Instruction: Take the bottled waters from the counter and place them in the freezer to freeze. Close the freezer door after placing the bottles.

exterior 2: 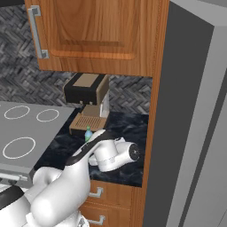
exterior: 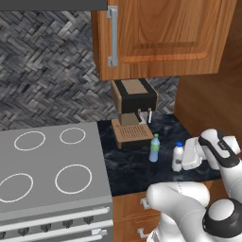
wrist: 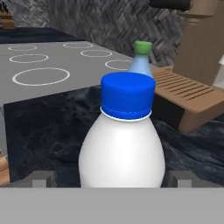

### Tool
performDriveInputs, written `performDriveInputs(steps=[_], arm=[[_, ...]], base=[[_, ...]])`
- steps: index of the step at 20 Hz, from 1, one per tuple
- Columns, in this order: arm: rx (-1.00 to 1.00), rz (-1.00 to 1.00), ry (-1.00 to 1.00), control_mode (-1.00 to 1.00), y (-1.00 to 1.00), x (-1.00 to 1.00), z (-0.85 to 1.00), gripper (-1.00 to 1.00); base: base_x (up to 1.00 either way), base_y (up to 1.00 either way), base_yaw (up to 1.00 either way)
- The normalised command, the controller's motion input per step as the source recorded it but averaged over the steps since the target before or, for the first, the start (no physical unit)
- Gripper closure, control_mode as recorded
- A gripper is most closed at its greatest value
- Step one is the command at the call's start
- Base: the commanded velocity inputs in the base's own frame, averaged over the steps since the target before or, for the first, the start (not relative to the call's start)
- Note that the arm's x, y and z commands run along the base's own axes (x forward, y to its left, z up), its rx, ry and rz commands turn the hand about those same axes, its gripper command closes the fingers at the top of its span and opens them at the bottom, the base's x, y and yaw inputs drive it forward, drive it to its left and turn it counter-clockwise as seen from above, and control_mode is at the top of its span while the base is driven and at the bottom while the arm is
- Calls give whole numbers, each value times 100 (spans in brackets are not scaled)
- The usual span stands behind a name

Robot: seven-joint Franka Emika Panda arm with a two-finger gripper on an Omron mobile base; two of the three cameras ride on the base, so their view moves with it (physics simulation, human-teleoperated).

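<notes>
In the right base view the arm hides the white bottle entirely and leaves only the green cap and shoulder of the clear bottle (exterior 2: 88, 133) showing; in the hand view the white bottle (wrist: 122, 144) covers all but the cap and neck of the clear one behind it, and its own base is cut off below. The stovetop (exterior: 47, 165) with four white rings lies at left; the black marbled counter (exterior: 137, 165) sits right of it, over brown drawers (exterior: 134, 205) with silver handles; a brown coffee machine (exterior: 133, 111) stands at the back under a wooden wall cupboard (exterior: 160, 33); a woven grey backsplash (exterior: 47, 71) runs behind. Two bottles stand upright on the counter, just beside each other. The gripper (wrist: 112, 178) is spread wide, one finger on either side of the white bottle, not pinching it.
</notes>
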Motion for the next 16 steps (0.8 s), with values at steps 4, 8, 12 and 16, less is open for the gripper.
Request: performDriveInputs(steps=[4, 8, 12, 16], arm=[[0, 0, 0, -100, 4, 0, 0, 100], [0, 0, 0, -100, 3, 0, 0, 100], [0, 0, 0, -100, 12, 0, 0, 100], [-1, -1, 2, -100, 4, 0, 1, 100]], base=[[0, 0, 0], [0, 0, 0], [0, 0, 0], [0, 0, 0]])
